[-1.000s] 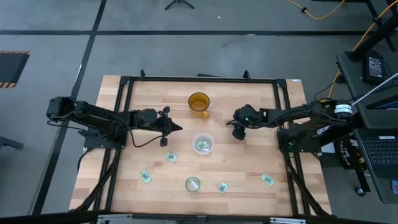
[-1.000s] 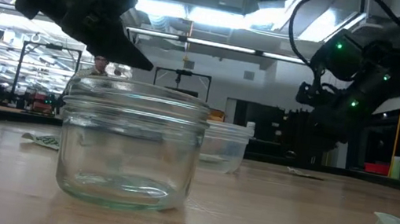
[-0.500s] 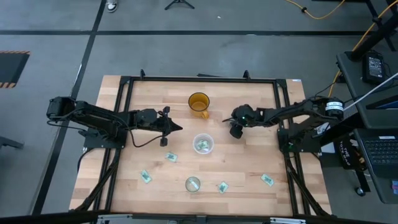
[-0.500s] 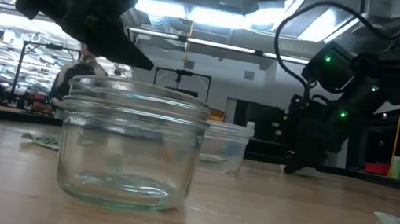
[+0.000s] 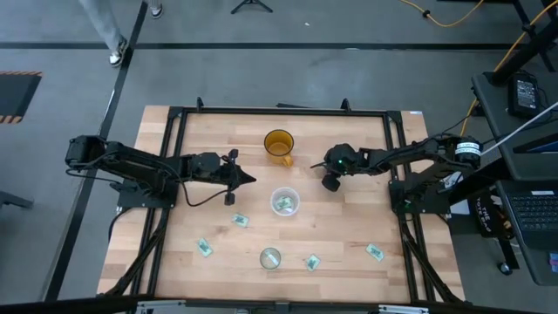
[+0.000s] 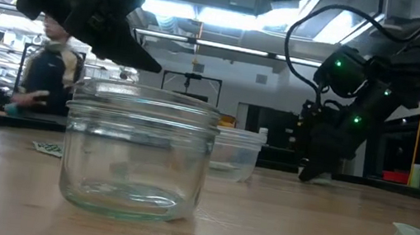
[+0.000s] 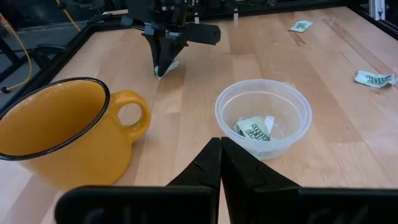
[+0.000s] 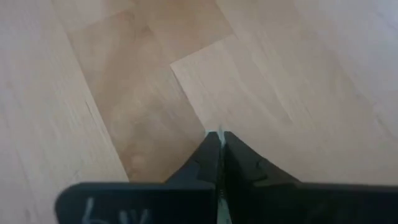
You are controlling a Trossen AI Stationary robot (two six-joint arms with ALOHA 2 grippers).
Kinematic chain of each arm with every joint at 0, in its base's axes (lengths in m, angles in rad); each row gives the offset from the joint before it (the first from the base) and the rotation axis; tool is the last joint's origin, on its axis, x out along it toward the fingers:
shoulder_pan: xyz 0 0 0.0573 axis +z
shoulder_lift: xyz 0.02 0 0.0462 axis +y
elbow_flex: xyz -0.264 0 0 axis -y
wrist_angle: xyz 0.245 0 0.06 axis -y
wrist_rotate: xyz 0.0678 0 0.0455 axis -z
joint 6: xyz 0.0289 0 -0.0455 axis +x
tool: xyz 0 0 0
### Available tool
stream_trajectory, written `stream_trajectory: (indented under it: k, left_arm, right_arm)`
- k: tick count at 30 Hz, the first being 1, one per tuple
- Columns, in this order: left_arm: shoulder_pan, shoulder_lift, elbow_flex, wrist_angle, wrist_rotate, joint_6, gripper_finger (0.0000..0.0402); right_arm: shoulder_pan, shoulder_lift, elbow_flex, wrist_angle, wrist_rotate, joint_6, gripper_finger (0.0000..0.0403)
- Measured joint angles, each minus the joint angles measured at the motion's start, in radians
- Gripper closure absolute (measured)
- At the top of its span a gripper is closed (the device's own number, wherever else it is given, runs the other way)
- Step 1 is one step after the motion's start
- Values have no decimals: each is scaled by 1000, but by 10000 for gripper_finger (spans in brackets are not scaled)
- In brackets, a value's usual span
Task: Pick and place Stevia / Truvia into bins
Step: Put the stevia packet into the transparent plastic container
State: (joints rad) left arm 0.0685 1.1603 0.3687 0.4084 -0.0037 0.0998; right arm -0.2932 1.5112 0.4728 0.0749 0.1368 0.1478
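My right gripper [image 5: 330, 184] points down at the table to the right of the wide clear bin [image 5: 284, 201] and is shut on a Stevia / Truvia sachet [image 7: 169, 66]. At least two sachets lie inside that bin. The smaller glass bin [image 5: 271, 258] stands near the front edge. Several more sachets lie flat on the wood [image 5: 240, 220] [image 5: 204, 249] [image 5: 312, 262]. My left gripper [image 5: 253, 180] hovers shut to the left of the wide bin, holding nothing. My right gripper pinches the sachet between its two fingertips; a thin white edge [image 8: 219, 133] shows between them. The fingers come from above, pointing down at the table. The sachet sticks out beside the tips [image 7: 171, 64] at table level; I cannot tell whether it is lifted.
An orange cup [image 5: 279, 144] stands behind the wide bin. Another sachet [image 5: 375, 252] lies at the front right. A black frame [image 5: 261, 112] runs round the table. A person [image 6: 47, 60] passes in the room beyond.
My right gripper has come down to the table top and shifted a little toward the table's left, toward the wide bin. The left arm has kept still. A person has walked into view behind the table.
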Motion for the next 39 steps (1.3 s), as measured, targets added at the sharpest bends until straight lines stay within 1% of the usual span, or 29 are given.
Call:
stream_trajectory:
  k: [8, 14, 16, 23, 27, 31, 36, 39]
  left_arm:
    - [0, 0, 0, 0, 0, 0, 400]
    - [0, 0, 0, 0, 0, 0, 397]
    - [0, 0, 0, -1, -3, 0, 399]
    - [0, 0, 0, -11, -101, -7, 395]
    - [0, 0, 0, -12, -106, -56, 394]
    - [0, 0, 0, -13, -107, -61, 398]
    - [0, 0, 0, -14, -107, -61, 399]
    - [0, 0, 0, -14, -107, -62, 396]
  right_arm:
    - [0, -2, 20, -13, -20, -26, 397]
    - [3, -47, 67, -67, -129, -53, 400]
    - [2, -70, 76, -66, -148, -57, 401]
    - [2, -162, 79, -63, -150, -86, 401]
    - [2, -210, 80, -62, -144, -127, 402]
    - [9, -226, 80, -22, -144, -130, 402]
    - [41, -226, 80, 34, -211, -154, 402]
    - [69, -225, 80, 71, -220, -154, 402]
